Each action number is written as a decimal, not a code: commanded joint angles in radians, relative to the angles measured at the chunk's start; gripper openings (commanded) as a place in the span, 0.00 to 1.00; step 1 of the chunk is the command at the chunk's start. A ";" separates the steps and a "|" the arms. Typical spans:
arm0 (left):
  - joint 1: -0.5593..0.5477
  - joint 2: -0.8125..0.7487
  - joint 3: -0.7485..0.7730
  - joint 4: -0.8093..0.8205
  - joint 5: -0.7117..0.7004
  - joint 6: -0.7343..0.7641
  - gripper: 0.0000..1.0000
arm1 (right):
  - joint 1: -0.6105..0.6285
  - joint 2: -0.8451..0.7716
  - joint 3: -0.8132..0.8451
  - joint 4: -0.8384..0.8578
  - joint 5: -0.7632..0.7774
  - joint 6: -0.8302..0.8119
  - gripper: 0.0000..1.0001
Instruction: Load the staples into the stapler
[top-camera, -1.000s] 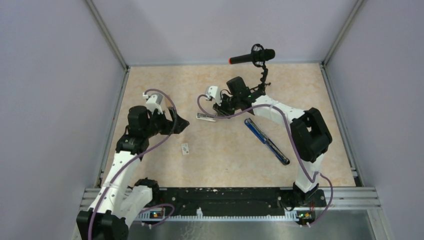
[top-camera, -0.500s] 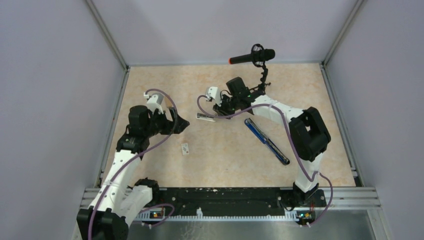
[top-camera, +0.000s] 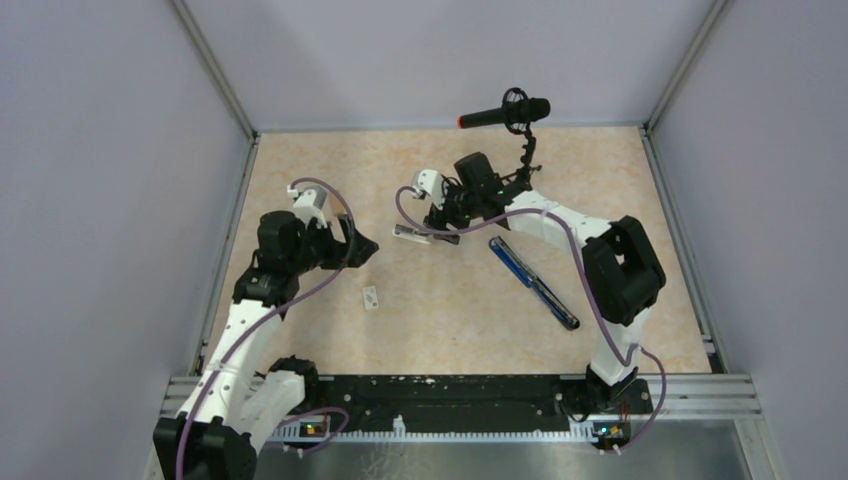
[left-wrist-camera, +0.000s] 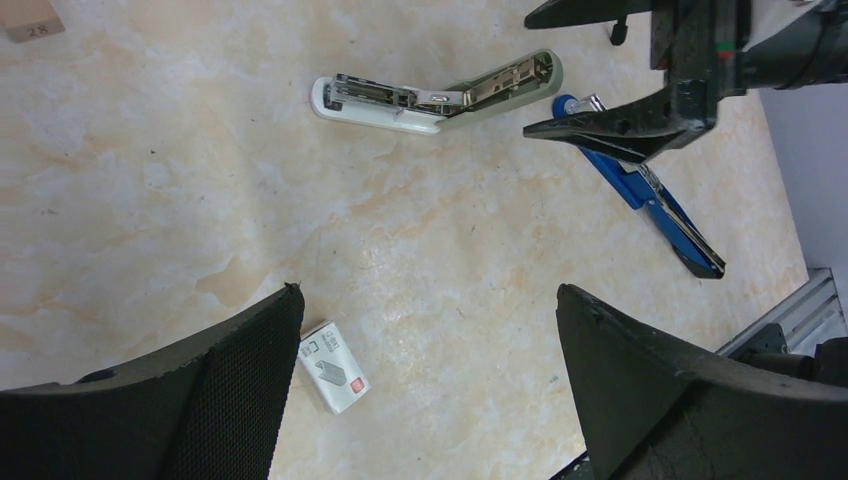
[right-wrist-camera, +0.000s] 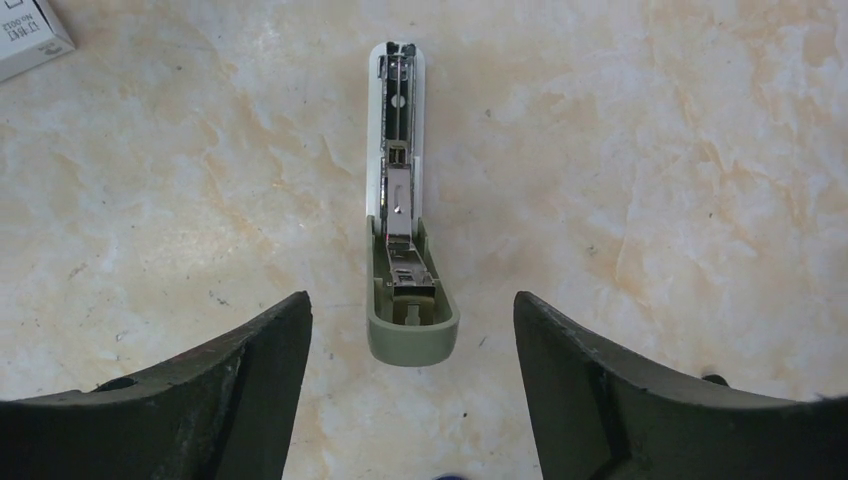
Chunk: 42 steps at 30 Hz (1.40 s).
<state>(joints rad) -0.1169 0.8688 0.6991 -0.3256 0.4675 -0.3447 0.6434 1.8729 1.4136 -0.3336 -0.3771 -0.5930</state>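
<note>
stapler (top-camera: 412, 233) lies flat on the table (top-camera: 470, 335). right gripper (top-camera: 446, 214) hangs over the stapler's right end. left gripper (top-camera: 363, 246) is just left of the stapler, apart from it. staples box (top-camera: 371, 298) lies below-left of the stapler, toward the bases. blue bar (top-camera: 533, 283) lies diagonally, right of the stapler.

I am built of white tubes joined by bulky black housings, my left arm (top-camera: 238, 335) and my right arm (top-camera: 548, 215) alike. A purplish-grey cable (top-camera: 590, 300) loops loosely along each one. My left pincer (left-wrist-camera: 428, 290) has broad matte black fingers (left-wrist-camera: 180, 400) that taper to points, their inner faces finely cross-hatched. My right pincer (right-wrist-camera: 410, 298) has the same black wedges. A small white box (top-camera: 428, 183) sits by each wrist.
</note>
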 joint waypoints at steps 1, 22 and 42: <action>-0.003 -0.001 0.015 -0.007 -0.057 -0.001 0.99 | -0.008 -0.141 -0.029 0.089 0.011 0.040 0.79; -0.008 0.268 0.053 -0.109 -0.048 -0.001 0.96 | 0.001 -0.801 -0.632 0.511 0.168 0.682 0.84; -0.096 0.368 -0.124 0.018 -0.081 -0.232 0.95 | 0.011 -0.968 -0.704 0.450 0.147 0.684 0.82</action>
<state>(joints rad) -0.1989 1.2350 0.6197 -0.3832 0.3946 -0.4942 0.6476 0.9463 0.7136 0.1036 -0.2325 0.1097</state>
